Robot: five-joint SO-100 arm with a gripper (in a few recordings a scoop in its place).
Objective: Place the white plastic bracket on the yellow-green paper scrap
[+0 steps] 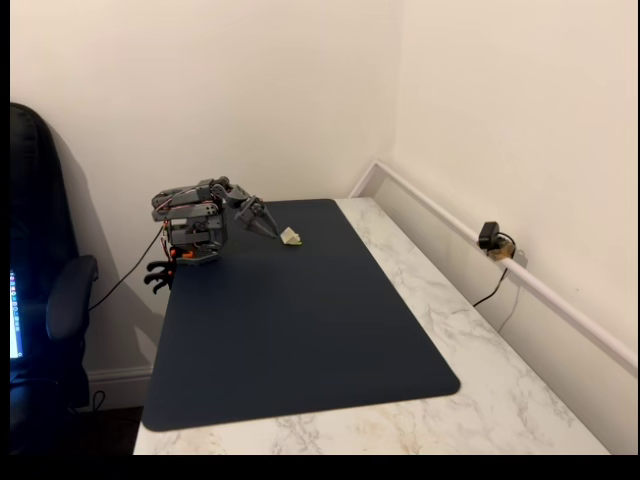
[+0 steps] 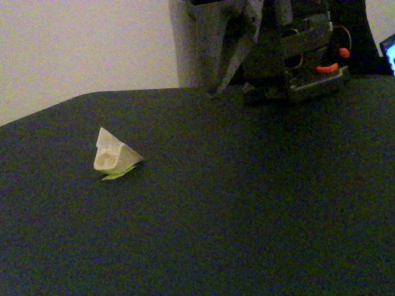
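Closest to the camera in a fixed view is the big dark blue mat, which covers most of the white marble bench, with bare marble showing along the near edge and down the right side. Going left to right from there: at the far left of that view there's a dark office chair, then the grey arm sitting folded up at the back left corner of the mat, a black cable trailing off it toward the chair. Its tool points down and to the right with the tips close together, looks closed to me and holding nothing, though it's small in the picture. Just right of the tips, apart from them, is the white plastic bracket, sitting on the mat near the back edge. The low fixed view shows it much better: the white plastic bracket is a little wedge with a hollow face, and it's resting on top of the yellow-green paper scrap, only a thin sliver of the paper poking out under its lower edge. Further right in the wide view, a small black camera sits on the white rail along the wall.
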